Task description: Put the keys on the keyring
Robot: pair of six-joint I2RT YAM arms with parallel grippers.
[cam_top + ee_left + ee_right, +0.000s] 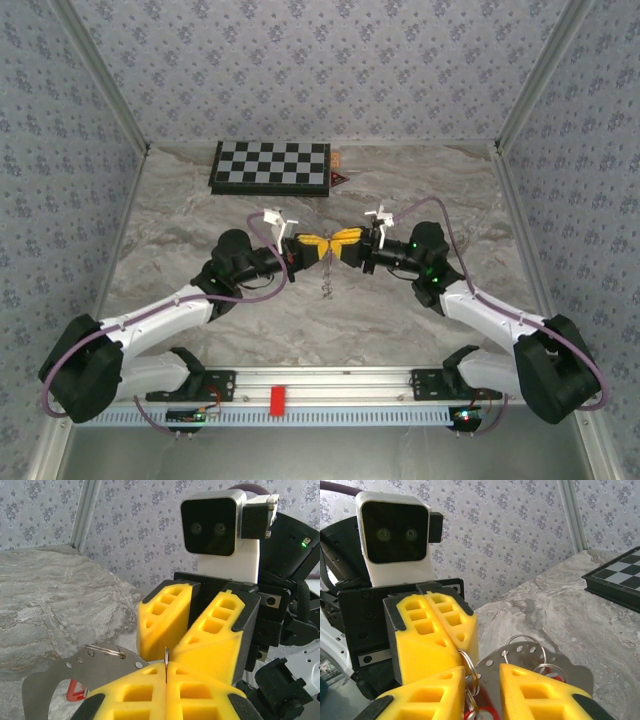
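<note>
My left gripper [166,672] is shut on the edge of the thin silvery keyring [166,661]. The keyring [471,672] hangs from those shut yellow fingers [432,630]. My right gripper [482,680] faces it tip to tip, open, and the ring lies against the inner face of one finger. Just below the ring, at the frame's bottom edge, is a key's red head [487,715]. A grey perforated metal plate [535,662] carrying smaller rings hangs behind. In the top view both grippers, left [308,247] and right [352,245], meet above mid-table.
A chessboard [270,167] lies at the back, with a small dark-red triangular piece [340,178] beside it. A red block [277,399] sits on the front rail. The plate and rings [325,282] dangle below the grippers. Patterned walls enclose the table.
</note>
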